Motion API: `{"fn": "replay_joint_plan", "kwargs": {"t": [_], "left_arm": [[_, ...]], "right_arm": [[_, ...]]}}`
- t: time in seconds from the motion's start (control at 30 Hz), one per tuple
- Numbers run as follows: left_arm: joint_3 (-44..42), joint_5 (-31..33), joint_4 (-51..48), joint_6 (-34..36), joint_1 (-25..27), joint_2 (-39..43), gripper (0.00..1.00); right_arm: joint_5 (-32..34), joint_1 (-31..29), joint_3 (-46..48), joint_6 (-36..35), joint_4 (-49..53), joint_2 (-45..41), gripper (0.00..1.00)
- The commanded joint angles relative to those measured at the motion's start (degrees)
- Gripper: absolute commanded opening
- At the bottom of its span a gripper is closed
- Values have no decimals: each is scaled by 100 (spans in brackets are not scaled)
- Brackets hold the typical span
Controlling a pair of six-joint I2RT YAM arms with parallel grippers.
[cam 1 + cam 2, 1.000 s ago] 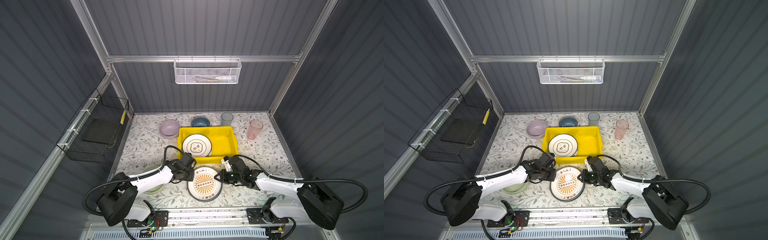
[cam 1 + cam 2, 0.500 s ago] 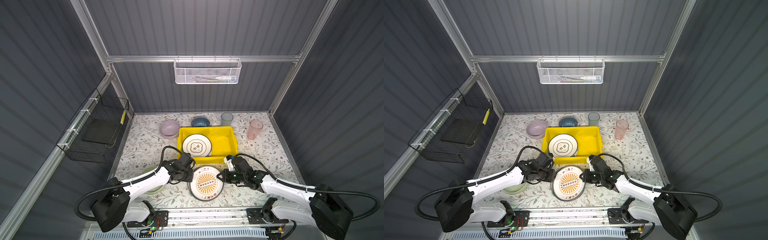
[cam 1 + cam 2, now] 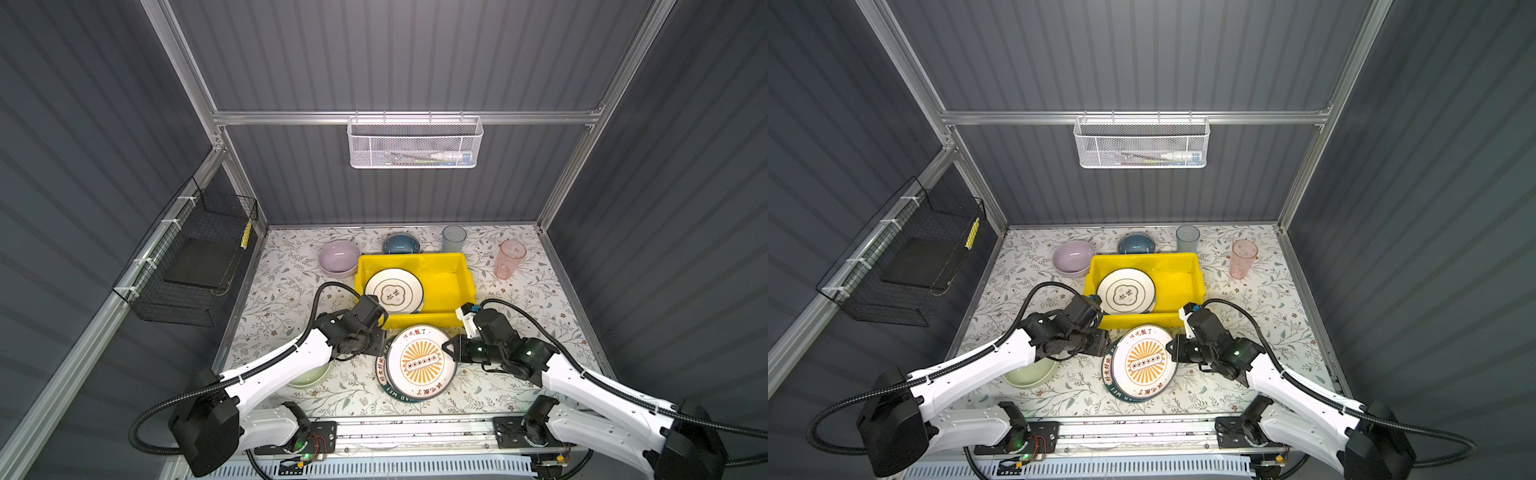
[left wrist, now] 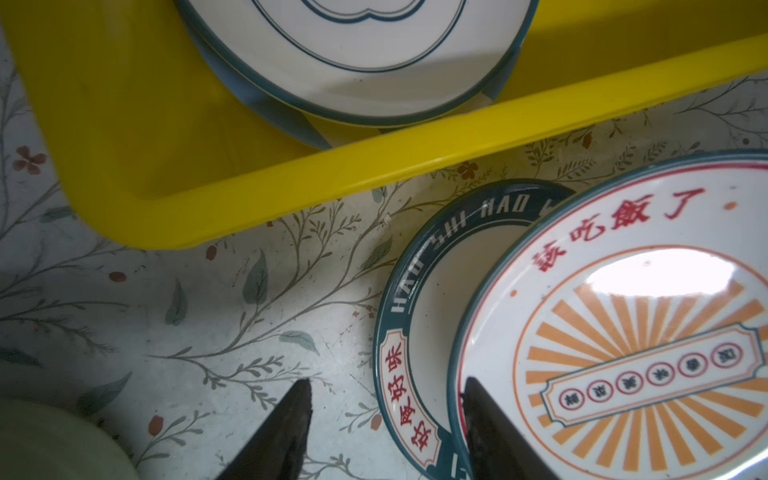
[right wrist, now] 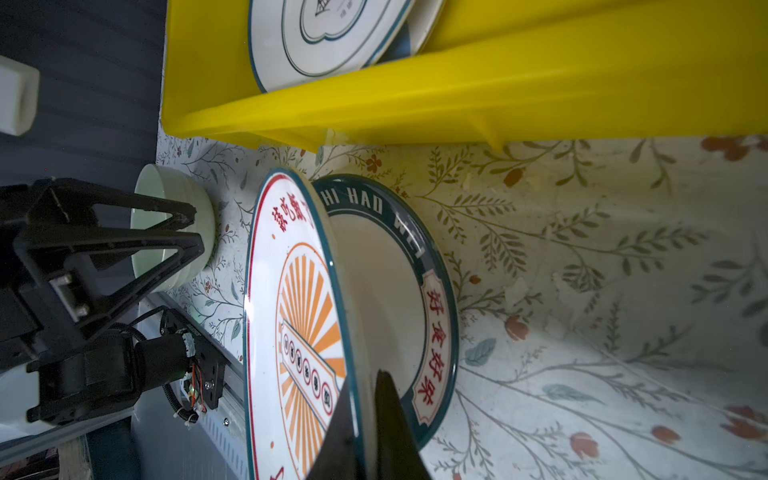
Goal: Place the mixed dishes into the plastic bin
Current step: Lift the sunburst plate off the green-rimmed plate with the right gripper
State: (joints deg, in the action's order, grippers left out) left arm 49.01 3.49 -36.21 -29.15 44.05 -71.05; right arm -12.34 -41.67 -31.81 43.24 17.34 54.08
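A white plate with an orange sunburst (image 3: 419,363) (image 3: 1144,361) lies tilted on a white plate with a dark lettered rim (image 4: 415,291) (image 5: 395,291), in front of the yellow plastic bin (image 3: 415,321) (image 4: 374,166). My right gripper (image 5: 361,399) (image 3: 446,347) is shut on the sunburst plate's right rim and holds that side up. My left gripper (image 4: 388,399) (image 3: 380,349) is open at the plates' left edge, one finger over the table and one over the sunburst plate. A white dark-rimmed plate (image 3: 394,291) lies in the bin on a blue-edged one.
A pale green bowl (image 3: 309,376) sits under my left arm. Behind the bin stand a lilac bowl (image 3: 338,257), a blue bowl (image 3: 400,244) and a blue tumbler (image 3: 454,239); a pink tumbler (image 3: 509,258) is at the right. White mesh basket (image 3: 415,143) on the back wall, black wire basket (image 3: 195,266) at the left.
My left gripper's jaws have opened from nearly shut. My right gripper has stayed shut on the sunburst plate, which now sits a little further right over the lettered plate.
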Motion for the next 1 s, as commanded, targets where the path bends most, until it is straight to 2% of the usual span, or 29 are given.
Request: {"fn": "replay_joint_plan", "kwargs": {"t": [0.0, 0.23, 0.43, 0.7, 0.97], "left_arm": [[195, -111, -433, 306, -523, 147, 60], [564, -23, -724, 813, -1060, 76, 61], [861, -174, -648, 1102, -1432, -208, 61], [1290, -594, -466, 1431, -1959, -762, 53], [1427, -942, -341, 1659, -2267, -998, 49]], "right_arm": [[140, -17, -487, -297, 534, -219, 4], [484, 80, -1433, -663, 1234, -221, 5], [432, 503, -2164, -920, 1334, 154, 4], [144, 1230, -2983, -1031, 942, 944, 3], [-101, 1529, -3631, -1114, 132, 2288, 3]]}}
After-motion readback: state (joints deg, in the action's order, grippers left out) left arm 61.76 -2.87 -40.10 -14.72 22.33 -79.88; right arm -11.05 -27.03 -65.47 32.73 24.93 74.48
